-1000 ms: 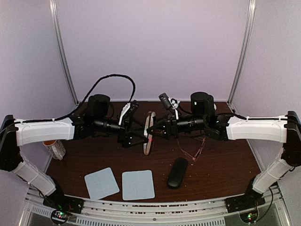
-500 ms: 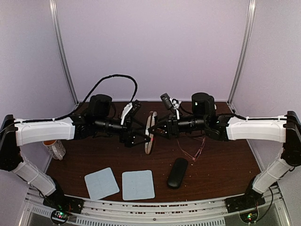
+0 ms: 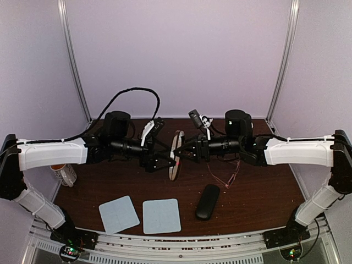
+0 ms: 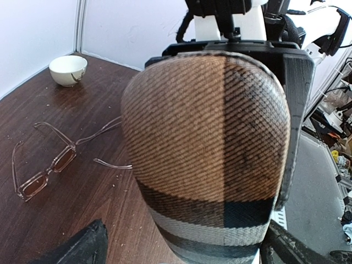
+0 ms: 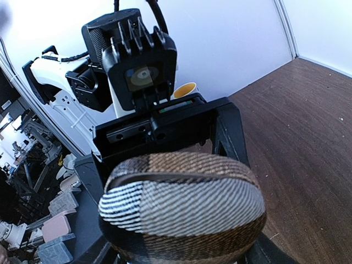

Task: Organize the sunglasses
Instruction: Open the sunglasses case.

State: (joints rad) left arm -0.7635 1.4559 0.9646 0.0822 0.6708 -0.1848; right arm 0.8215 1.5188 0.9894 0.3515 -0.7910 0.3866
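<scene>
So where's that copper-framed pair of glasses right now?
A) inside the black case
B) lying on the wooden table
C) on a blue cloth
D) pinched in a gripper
B: the glasses lie flat on the bare brown table with their temple arms unfolded, and nothing grips or covers them.

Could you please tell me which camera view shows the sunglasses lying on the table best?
The left wrist view: the sunglasses lie unfolded on the table, frame, lenses and temples clear. The top external view shows only thin reddish lines near the right arm; the right wrist view misses them.
</scene>
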